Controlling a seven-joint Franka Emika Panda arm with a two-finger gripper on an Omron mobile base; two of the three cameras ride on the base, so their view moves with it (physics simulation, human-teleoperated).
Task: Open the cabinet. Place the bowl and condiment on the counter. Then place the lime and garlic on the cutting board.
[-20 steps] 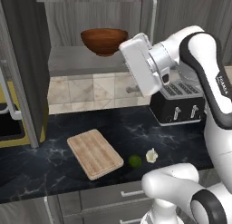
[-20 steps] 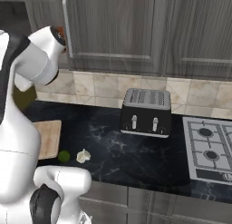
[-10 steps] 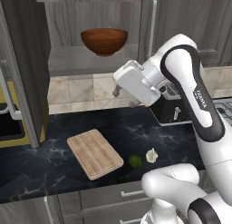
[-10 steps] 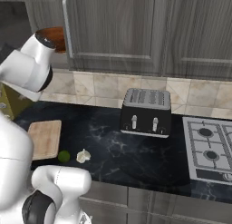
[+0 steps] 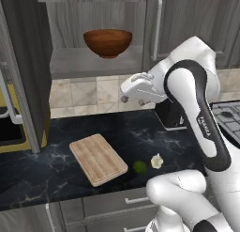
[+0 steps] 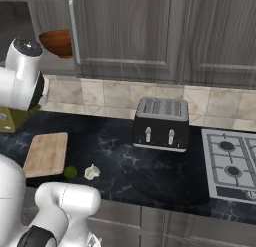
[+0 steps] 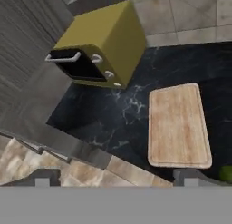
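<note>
1 bowl (image 5: 108, 42) in open cabinet (image 5: 96, 62), 1 lime (image 5: 139, 166), 1 garlic (image 5: 157, 161), 1 cutting board (image 5: 97, 158), fingers (image 7: 38, 177) prob. spread

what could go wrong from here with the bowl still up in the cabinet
1. The bowl sits on the shelf of the open cabinet, above the counter; a poor grip could drop it onto the cutting board below.
2. The open pincer points down at the counter, so the arm must swing back up, and may clip the open door.
3. The lime and garlic lie near the counter's front edge; a nudge may roll them off.
</note>
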